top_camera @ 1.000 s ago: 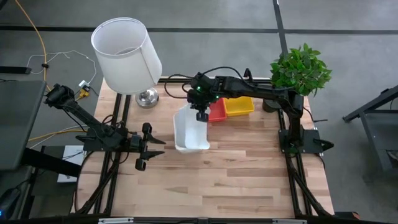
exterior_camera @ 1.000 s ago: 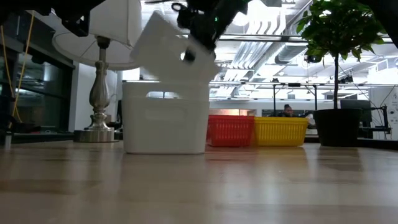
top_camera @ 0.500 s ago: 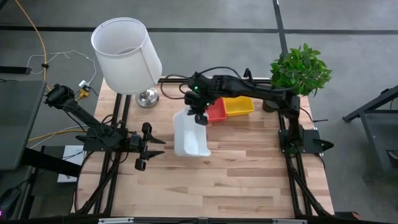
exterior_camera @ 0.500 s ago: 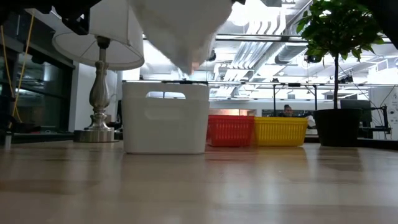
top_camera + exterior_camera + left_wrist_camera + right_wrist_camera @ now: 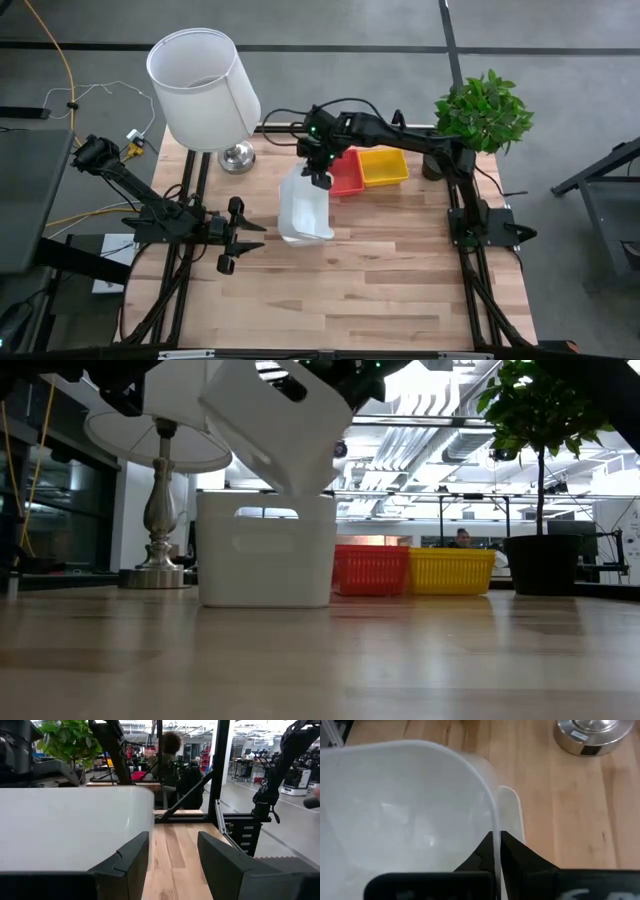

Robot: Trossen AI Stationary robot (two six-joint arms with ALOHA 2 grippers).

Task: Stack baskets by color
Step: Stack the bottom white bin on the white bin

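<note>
A white basket (image 5: 268, 550) is seen standing on the table (image 5: 320, 660) in the low view, the nearest of the task's things, with a second white basket, the lifted basket (image 5: 275, 425), held tilted directly above it, its lower end reaching the standing basket's rim. The lifted basket is clamped at its rim by the right gripper (image 5: 496, 851), whose fingers are pressed together on the thin wall, one inside and one outside. Just beside the standing white basket, on the plant's side, a red basket (image 5: 371, 569) and a yellow basket (image 5: 452, 569) are set side by side, touching or nearly so. The lamp (image 5: 205, 90) is placed behind the white basket on the other side, and the plant (image 5: 483, 112) beyond the yellow one.

The left gripper (image 5: 232, 243) is kept waiting near the table's left edge, close beside the white basket, its fingers held apart and empty.

The baskets are judged light, stiff and smooth-walled, so a pinch on the rim is likely to let the load swing and slip; a hold at mid-length of a long side is thought steadier. The lifted basket is judged to need levelling before it can be nested.
</note>
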